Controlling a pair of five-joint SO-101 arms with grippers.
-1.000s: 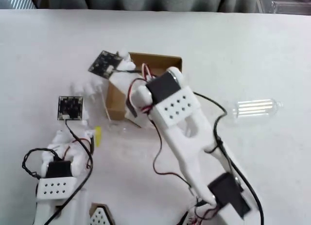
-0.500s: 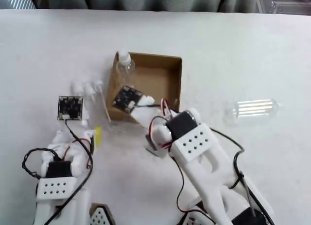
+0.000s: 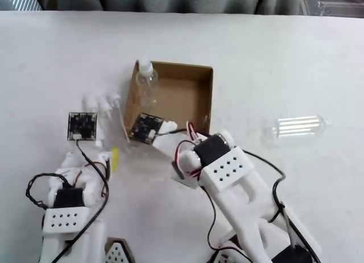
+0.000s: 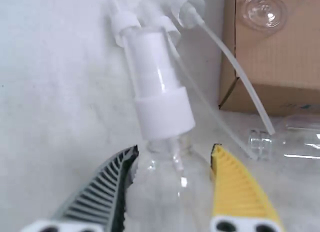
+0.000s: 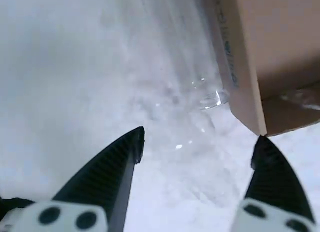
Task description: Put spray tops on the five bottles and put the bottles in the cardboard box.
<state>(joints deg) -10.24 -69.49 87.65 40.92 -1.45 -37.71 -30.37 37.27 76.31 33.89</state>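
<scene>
Well, the left gripper (image 4: 175,151) has its grey and yellow fingers clamped round the shoulder of a clear plastic bottle with a white spray top (image 4: 160,109). It holds the bottle just off the near left corner of the brown cardboard box (image 3: 182,95). One capped clear bottle (image 3: 147,80) already rests inside the box against its left wall. A cluster of loose white spray tops (image 3: 102,104) lies on the white table (image 3: 256,47) beside that wall.

The right gripper (image 5: 200,137) hangs by the near right corner of the box, its black fingers spread wide with nothing between them. What the coming move turns on, I'd say, is the uncapped clear bottle on its side (image 5: 180,76), just ahead of those fingertips. Its long axis runs alongside the box wall and away from the gripper, so the spread fingers stand roughly to either side of its width. From the left wrist view its open neck (image 4: 260,139) points towards the left arm. Whether it actually touches the cardboard, I can't tell.

The right arm is the nearer one, and the free one, so the pick looks like its job. The box wall crowds the finger on that side, and a smooth round bottle could easily roll or get pinned against the cardboard. Another bare clear bottle (image 3: 296,128) lies well apart to the right, also on the right arm's side.
</scene>
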